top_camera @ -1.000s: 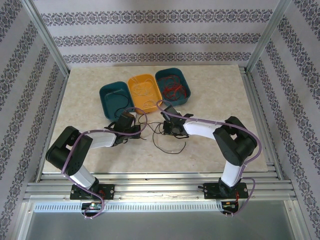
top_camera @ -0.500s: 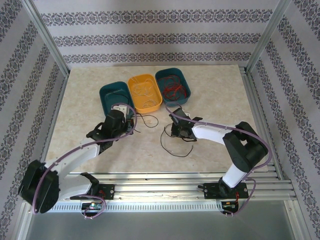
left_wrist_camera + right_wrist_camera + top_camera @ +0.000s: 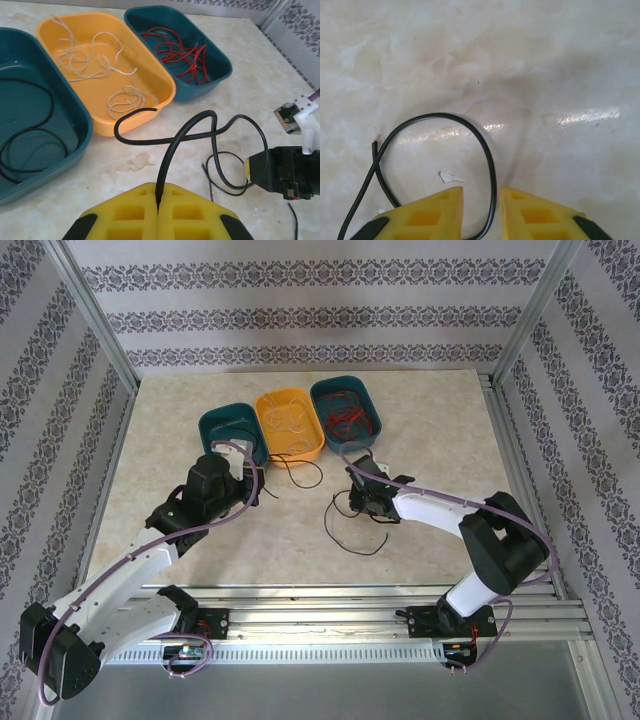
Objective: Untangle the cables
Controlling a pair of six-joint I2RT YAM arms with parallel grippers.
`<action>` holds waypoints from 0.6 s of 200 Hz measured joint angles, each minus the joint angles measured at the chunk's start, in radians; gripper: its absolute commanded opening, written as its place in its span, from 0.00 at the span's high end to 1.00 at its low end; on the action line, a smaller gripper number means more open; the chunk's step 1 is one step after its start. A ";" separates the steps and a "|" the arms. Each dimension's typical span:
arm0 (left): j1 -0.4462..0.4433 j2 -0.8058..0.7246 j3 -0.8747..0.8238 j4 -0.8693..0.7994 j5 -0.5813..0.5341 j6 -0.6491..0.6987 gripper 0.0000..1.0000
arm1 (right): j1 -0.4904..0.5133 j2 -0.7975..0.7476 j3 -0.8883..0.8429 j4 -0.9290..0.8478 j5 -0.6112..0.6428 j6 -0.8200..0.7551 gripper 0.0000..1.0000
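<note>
Marbled cream tabletop [image 3: 440, 430], enclosed by patterned wallpaper walls [image 3: 300, 300]. In the upper part of the left wrist view, three oval trays stand side by side. The left teal tray [image 3: 25, 105] holds a coiled black wire [image 3: 50, 102]. The yellow tray [image 3: 95, 95] holds white wires [image 3: 87, 55]. The right teal tray [image 3: 212, 80] holds red wires [image 3: 180, 52].

At the bottom centre of that view, the left gripper [image 3: 159, 192] has its yellow fingers pressed together on a black cable [image 3: 200, 117]. The cable rises from the grip and curls in the air in front of the yellow tray.

At the right edge is the right gripper [image 3: 285, 170]. In its own wrist view, the fingers stand narrowly apart. A black loop [image 3: 440, 116] lies on the table and passes through the gap. Contact with the pads cannot be told. In the top view, this loop trails towards the lower centre of the table.
</note>
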 measured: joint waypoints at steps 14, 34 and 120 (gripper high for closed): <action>0.000 -0.001 0.002 -0.008 0.001 0.000 1.00 | 0.000 -0.023 -0.007 -0.001 0.005 0.000 0.70; 0.000 -0.010 0.006 -0.023 -0.027 0.001 1.00 | -0.004 -0.042 -0.019 0.000 0.006 0.000 0.69; 0.101 0.150 0.220 -0.085 -0.255 0.117 1.00 | -0.004 -0.043 -0.049 0.002 0.005 0.001 0.62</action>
